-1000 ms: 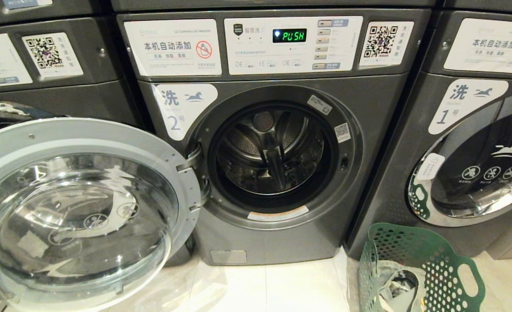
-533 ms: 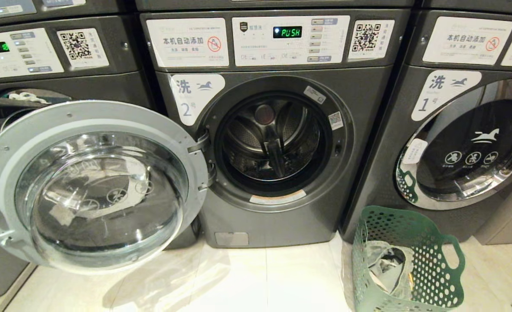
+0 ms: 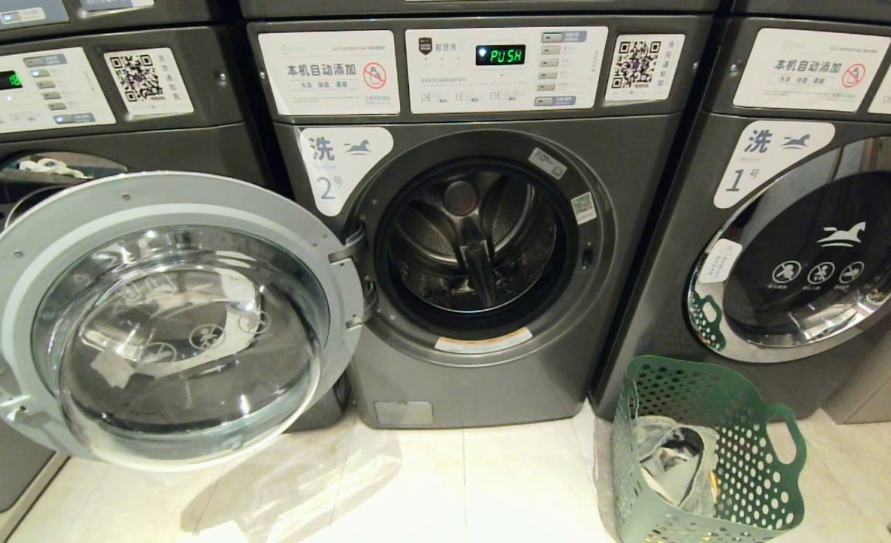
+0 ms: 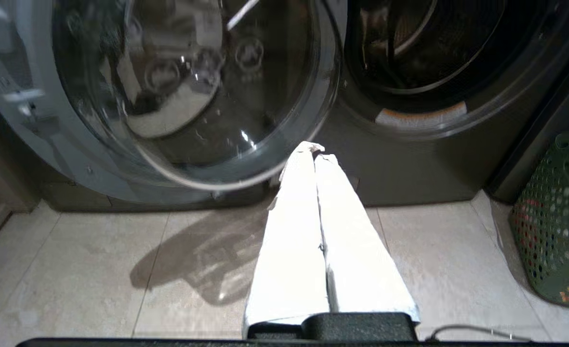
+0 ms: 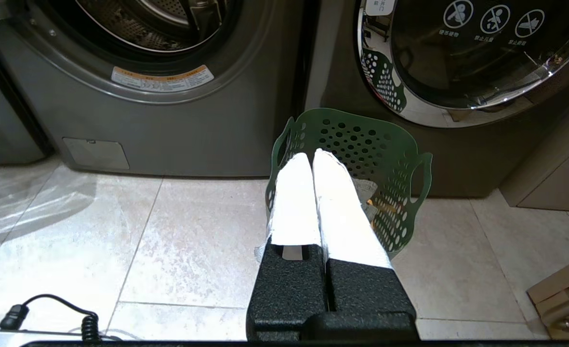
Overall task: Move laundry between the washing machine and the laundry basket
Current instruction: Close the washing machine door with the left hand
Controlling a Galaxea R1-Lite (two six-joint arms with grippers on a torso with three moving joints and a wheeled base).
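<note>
Washing machine no. 2 (image 3: pixel 483 226) occupies the centre of the head view. Its door (image 3: pixel 162 317) stands swung fully open toward the left of the frame, glass bowl facing out. The drum (image 3: pixel 475 249) is exposed; no clothing can be made out inside it. The display at upper centre reads "PUSH".

The green perforated laundry basket (image 3: pixel 747 422) stands on the tiled floor (image 3: pixel 453 490) at lower right of the head view, just in front of the gap between machine no. 2 and machine no. 1 (image 3: pixel 807 249), whose door is closed. Crumpled grey and white laundry (image 3: pixel 675 460) lies inside the basket.

Neither arm appears in the head view. In the left wrist view the left pincer (image 4: pixel 313 149) has its white-wrapped fingers pressed together, holding nothing, above the floor before the open door. In the right wrist view the right pincer (image 5: pixel 310 156) is likewise closed and empty, pointing toward the basket.
</note>
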